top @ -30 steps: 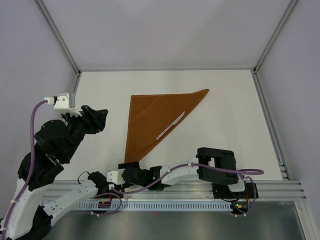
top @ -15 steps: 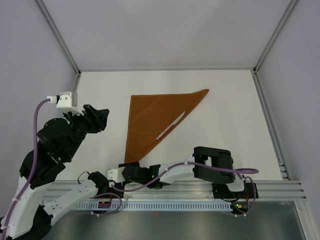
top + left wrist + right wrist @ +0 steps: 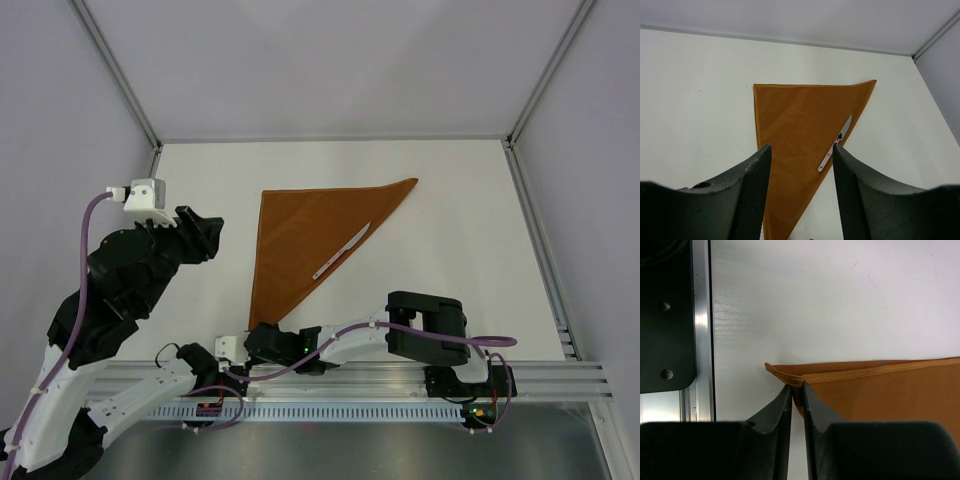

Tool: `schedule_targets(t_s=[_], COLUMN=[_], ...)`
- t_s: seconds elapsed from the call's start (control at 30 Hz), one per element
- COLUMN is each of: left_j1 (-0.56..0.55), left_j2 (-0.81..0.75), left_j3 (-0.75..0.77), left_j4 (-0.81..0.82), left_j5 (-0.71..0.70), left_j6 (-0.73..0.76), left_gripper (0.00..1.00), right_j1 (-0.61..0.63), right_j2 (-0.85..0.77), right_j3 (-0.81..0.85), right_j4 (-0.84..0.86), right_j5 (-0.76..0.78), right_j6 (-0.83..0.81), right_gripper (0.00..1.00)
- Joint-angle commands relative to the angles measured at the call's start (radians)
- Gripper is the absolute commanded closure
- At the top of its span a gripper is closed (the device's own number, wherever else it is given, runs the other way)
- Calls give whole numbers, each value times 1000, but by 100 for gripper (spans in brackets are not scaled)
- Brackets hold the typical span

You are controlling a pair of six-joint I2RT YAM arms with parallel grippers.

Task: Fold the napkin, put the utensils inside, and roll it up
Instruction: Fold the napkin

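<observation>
I see the napkin [image 3: 305, 240] lying flat on the white surface [image 3: 460, 230], folded into a triangle with one point towards the arms' bases. A slim silvery knife [image 3: 340, 251] rests on the napkin, close to its long slanted edge. My right pincer [image 3: 796, 389] sits at the napkin's nearest point, nipped almost together on the hemmed tip. My left pincer [image 3: 205, 235] hangs above the surface off the napkin's left side — about half open, holding nothing.
</observation>
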Motion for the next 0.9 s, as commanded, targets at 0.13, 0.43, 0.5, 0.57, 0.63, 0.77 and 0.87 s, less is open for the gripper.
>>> schedule_targets(t_s=[0.13, 0.43, 0.5, 0.57, 0.63, 0.77, 0.87], left_j1=[0, 2, 0, 2, 0, 0, 0], left_j2=[7, 12, 15, 18, 24, 36, 50], left_j3=[-17, -17, -17, -20, -24, -30, -37], left_j4=[14, 20, 23, 26, 34, 43, 60], left_j5=[10, 7, 4, 4, 7, 14, 20], left_j6=[-30, -24, -22, -22, -22, -19, -19], left_gripper=[43, 43, 43, 43, 43, 43, 43], right_j1=[-5, -57, -68, -90, -116, -166, -227], right_j2=[-23, -89, -100, -115, -128, -137, -149], right_j3=[17, 72, 88, 95, 100, 114, 120], right_j4=[12, -69, -95, -106, -115, -155, -186], right_j5=[-14, -15, -9, -6, 2, 14, 8], right_j6=[17, 86, 103, 121, 147, 183, 221], right_gripper=[94, 100, 100, 99, 100, 100, 100])
